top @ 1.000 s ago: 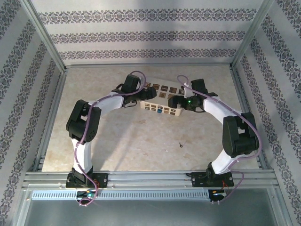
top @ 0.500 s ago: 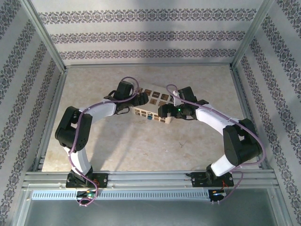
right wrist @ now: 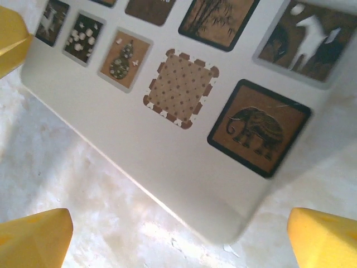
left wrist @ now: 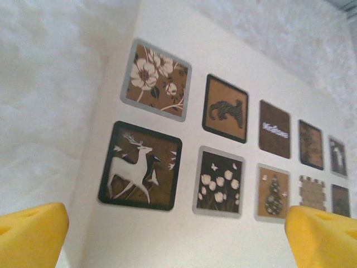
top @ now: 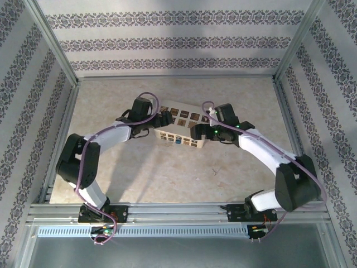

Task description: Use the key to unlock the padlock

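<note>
Wallpapered walls with dark floral bands close in a pale marbled table, and towards its far middle lies the cream box printed with dark picture squares, its long axis running across the table and slanting a little nearer on the right. The left gripper stands at the box's left end and the right gripper at its right end. In the left wrist view the left gripper has its yellow fingers spread wide with the box top between them, holding nothing; in the right wrist view the right gripper is likewise spread and empty above the box corner. The padlock shows as a tiny blue speck against the box's near side, between the two grippers and, by my judgement, slightly closer to the right one. A small dark speck, perhaps the key though too small to tell, lies well apart on the open table, on the right arm's side, so that arm looks better placed to fetch it
</note>
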Controlling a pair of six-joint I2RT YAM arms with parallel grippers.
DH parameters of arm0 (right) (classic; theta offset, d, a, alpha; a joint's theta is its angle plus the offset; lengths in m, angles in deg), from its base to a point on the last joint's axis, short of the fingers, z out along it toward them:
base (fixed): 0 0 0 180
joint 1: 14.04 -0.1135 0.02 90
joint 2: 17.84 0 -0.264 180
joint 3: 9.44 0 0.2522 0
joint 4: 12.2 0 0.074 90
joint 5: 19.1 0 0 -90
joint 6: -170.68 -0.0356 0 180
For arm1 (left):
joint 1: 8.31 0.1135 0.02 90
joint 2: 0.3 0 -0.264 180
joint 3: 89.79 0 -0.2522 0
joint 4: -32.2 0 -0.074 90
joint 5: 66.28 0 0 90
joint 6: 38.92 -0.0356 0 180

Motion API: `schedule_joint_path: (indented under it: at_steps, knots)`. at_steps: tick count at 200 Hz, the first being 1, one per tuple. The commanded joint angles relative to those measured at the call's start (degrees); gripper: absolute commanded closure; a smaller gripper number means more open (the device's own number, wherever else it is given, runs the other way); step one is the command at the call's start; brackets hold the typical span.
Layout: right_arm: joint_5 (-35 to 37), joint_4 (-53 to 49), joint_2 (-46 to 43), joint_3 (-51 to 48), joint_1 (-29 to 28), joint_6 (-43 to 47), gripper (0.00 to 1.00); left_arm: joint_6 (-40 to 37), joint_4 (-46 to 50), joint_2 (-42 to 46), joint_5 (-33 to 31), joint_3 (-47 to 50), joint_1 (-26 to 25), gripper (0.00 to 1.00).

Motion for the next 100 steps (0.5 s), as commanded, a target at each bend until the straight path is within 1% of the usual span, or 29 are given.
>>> schedule_joint_path:
  at_steps: [1,14,33,52,78,100]
  knots:
    - [6.36,-10.52,-5.82,-0.64,0.42,2.61,0.02,-2.62,-0.46,6.5,-2.52,2.37,1.31,0.01]
    - [7.9,-14.55,-8.86,-1.91,0.16,2.27,0.03,-3.89,-0.58,9.83,-3.86,4.12,1.25,0.01]
    - [9.09,-19.21,-12.98,-4.7,-0.6,0.41,0.07,-4.81,-1.42,14.65,-5.19,7.17,1.32,0.01]
    - [8.71,-22.23,-15.7,-7.99,-1.65,-1.6,0.16,-3.92,-3.77,19.43,-7.71,11.19,1.32,0.01]
    - [8.47,-23.74,-15.88,-11.64,-3.32,-4.07,0.26,-0.65,-10.81,25.08,-12.0,18.52,1.32,0.01]
    - [8.43,-22.86,-13.71,-13.49,-5.25,-5.61,0.33,-0.07,-12.71,28.01,-15.25,22.08,1.31,0.01]
